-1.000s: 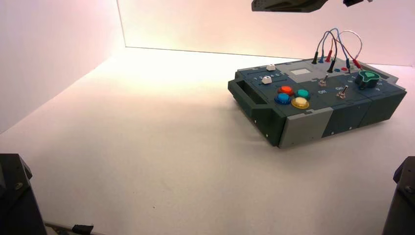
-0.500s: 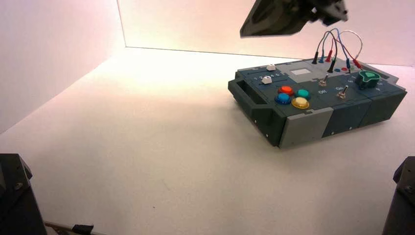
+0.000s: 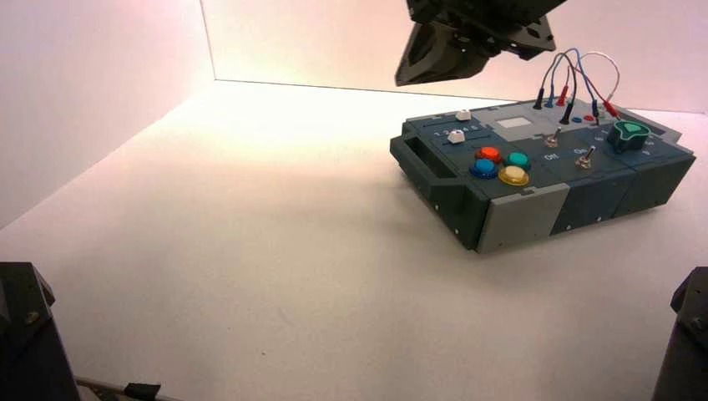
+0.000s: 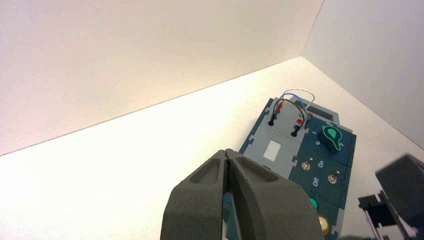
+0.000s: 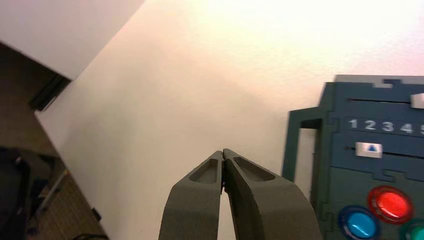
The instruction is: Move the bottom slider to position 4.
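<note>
The dark teal box stands on the white table at the right. Its bottom slider is the nearer of two white knobs. In the right wrist view that knob carries a blue triangle and sits under numerals 1 and 2; numeral 4 is further along the row. My right gripper is shut and empty, above bare table beside the box's handle end. My left gripper is also shut and empty, high up and well short of the box, hiding the sliders in its view. A dark gripper hangs above the box's far left.
Red, blue, green and yellow buttons sit near the sliders, with two toggles, a green knob and looped wires beyond. Walls close the left and back. Arm bases fill the front corners.
A dark arm with its gripper has come down from the top edge of the high view, moving left and lower over the box's far side. The box and slider knobs have not moved.
</note>
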Controlling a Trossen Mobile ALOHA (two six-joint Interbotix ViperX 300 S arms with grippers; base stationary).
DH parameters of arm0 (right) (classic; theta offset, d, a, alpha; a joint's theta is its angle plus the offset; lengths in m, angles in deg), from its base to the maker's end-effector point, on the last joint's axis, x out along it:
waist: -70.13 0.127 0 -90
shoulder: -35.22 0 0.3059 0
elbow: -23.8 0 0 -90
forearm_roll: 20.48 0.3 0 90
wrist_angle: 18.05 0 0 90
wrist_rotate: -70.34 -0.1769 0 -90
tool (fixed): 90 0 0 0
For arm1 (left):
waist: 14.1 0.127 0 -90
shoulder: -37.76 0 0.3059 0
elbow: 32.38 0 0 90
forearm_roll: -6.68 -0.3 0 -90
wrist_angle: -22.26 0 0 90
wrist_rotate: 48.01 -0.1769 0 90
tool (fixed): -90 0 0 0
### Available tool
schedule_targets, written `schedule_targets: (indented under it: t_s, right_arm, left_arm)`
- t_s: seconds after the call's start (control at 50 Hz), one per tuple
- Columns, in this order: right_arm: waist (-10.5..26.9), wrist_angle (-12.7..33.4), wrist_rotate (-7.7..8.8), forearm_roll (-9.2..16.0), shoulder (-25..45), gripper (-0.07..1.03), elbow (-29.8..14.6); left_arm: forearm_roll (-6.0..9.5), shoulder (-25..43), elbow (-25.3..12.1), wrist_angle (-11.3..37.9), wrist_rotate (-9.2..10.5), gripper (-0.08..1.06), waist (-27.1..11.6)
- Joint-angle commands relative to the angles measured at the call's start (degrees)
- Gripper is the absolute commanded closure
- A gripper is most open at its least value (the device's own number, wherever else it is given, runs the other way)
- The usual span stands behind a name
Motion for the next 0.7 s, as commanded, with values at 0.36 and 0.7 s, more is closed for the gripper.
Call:
schedule_targets:
  t_s: [0.36,0.7]
  right_arm:
    - [-3.4,1.2,-0.18,0.2,2.5,0.98,-1.4]
    - [-4.4,1.7,0.18,-0.4,8.7,0.98,-4.7]
  left_arm:
    - [-0.35,-0.3,-1.3,-0.6,-0.26,1.00,0.0]
    - [-0.35,-0.3,-1.0,-0.6,-0.53,1.00,0.0]
